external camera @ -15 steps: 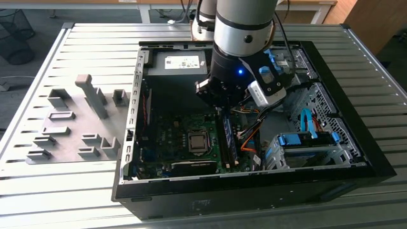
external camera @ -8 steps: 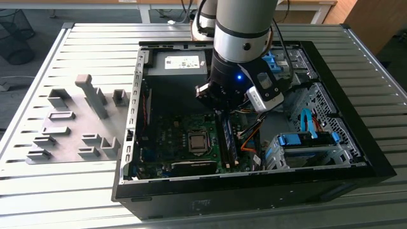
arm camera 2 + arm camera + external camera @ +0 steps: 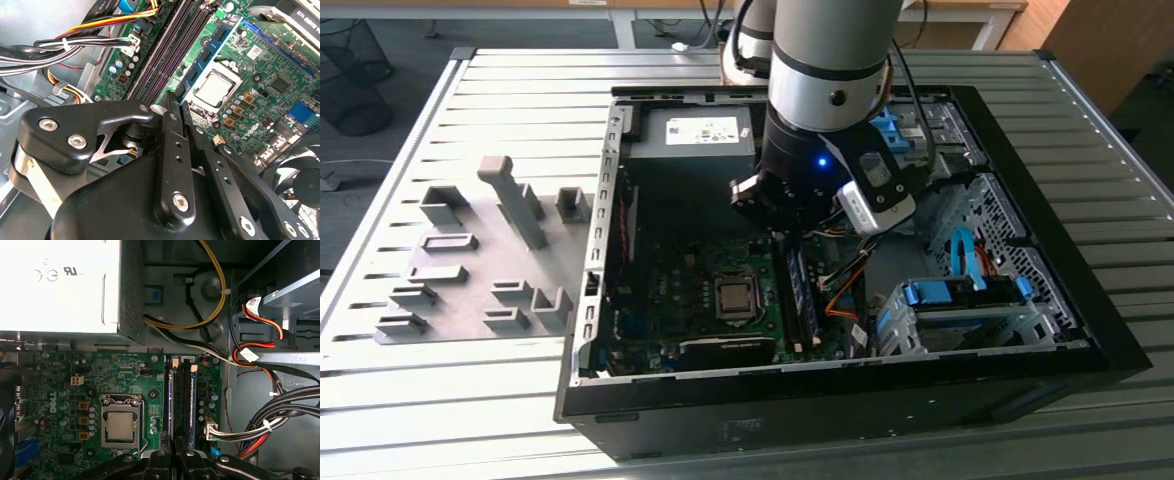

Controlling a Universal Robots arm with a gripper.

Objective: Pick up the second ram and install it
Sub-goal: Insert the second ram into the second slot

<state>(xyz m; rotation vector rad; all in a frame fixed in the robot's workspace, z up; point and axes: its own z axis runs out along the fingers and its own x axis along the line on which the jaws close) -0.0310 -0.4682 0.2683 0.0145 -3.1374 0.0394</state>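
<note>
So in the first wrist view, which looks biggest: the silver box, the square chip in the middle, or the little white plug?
Biggest to smallest, as they look:
1. The silver box, by far.
2. The square chip.
3. The little white plug.
The box may sit nearer the camera, so it may look extra big.

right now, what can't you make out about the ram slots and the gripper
- Exterior view: the arm hides one end of the ram slots.
- First wrist view: the gripper covers the slots' other end, latches there unseen.
- Second wrist view: the gripper's body blocks the slots' near end.
</note>
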